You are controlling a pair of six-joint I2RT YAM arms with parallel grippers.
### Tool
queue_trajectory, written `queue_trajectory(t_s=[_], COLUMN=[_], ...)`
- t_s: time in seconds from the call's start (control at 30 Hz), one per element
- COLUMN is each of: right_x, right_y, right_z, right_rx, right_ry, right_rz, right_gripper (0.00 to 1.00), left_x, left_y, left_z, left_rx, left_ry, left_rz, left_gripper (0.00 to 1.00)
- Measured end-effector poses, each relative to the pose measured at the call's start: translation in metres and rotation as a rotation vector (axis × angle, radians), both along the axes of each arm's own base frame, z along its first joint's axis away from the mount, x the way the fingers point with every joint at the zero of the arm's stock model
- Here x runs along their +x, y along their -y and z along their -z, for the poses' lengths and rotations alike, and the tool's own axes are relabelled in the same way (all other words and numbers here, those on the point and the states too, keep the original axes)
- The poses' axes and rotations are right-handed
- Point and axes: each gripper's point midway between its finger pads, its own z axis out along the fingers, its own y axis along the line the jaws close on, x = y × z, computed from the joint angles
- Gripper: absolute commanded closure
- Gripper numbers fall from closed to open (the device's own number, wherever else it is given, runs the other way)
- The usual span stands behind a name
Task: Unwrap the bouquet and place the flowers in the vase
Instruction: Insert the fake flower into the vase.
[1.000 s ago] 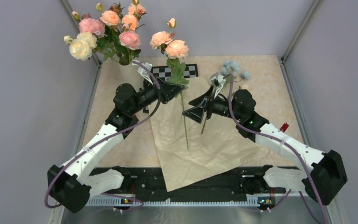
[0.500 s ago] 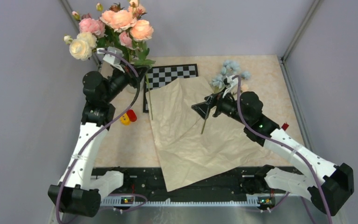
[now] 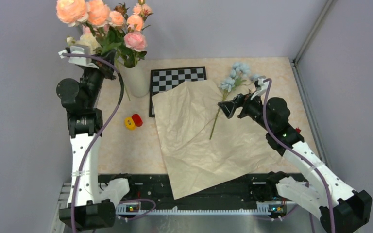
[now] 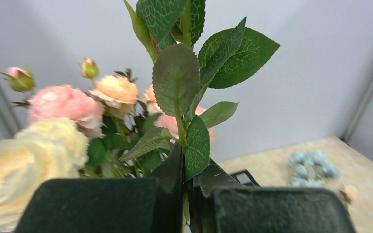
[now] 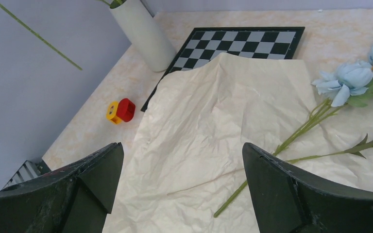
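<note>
Seen from above, the left fingers (image 3: 102, 73) clamp a rose stem (image 3: 72, 9) high beside the white vase (image 3: 137, 82). Its tail appears to hang outside the mouth, so lowered off-line it could miss or tip the narrow vase. The blue flowers (image 3: 237, 75) lie with their stems across the opened paper (image 3: 199, 141) on the table (image 3: 121, 145), and the right fingers (image 3: 227, 108) are spread wide well above them. The left wrist view shows leaves, never the vase mouth. The right wrist view crops the blooms at its edge.
</note>
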Motion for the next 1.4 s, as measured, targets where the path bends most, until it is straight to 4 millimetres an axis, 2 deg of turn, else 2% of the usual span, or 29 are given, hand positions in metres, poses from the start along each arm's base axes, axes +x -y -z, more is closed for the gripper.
queue_trajectory(t_s=[0.17,0.33,0.47,0.77,0.9,1.27,1.4], right_x=[0.001,0.001,0.002,0.003,0.003,0.0,0.0], right_y=[0.009,0.012,0.015,0.018,0.018,0.021,0.022], right_z=[0.003,0.01,0.009,0.006,0.006,0.0,-0.001], right_rx=[0.001,-0.004,-0.006,-0.005,-0.005,0.003,0.004], right_ry=[0.002,-0.009,-0.003,0.008,0.007,0.025,0.028], right_rz=[0.023,0.034,0.043,0.05,0.051,0.058,0.06], right_gripper=[0.05,0.05,0.05,0.05,0.05,0.05,0.06], left_x=[0.002,0.009,0.017,0.055,0.064,0.074,0.08], left_y=[-0.022,-0.033,-0.041,-0.045,-0.048,-0.049,-0.05], left_z=[-0.02,-0.037,-0.043,-0.03,-0.027,-0.06,-0.061], left_rx=[-0.061,-0.122,-0.145,-0.138,-0.124,-0.117,-0.121], left_ry=[0.108,0.203,0.246,0.245,0.248,0.34,0.351], left_rz=[-0.086,-0.127,-0.153,-0.149,-0.158,-0.15,-0.146], left_gripper=[1.0,1.0,1.0,1.0,1.0,1.0,1.0])
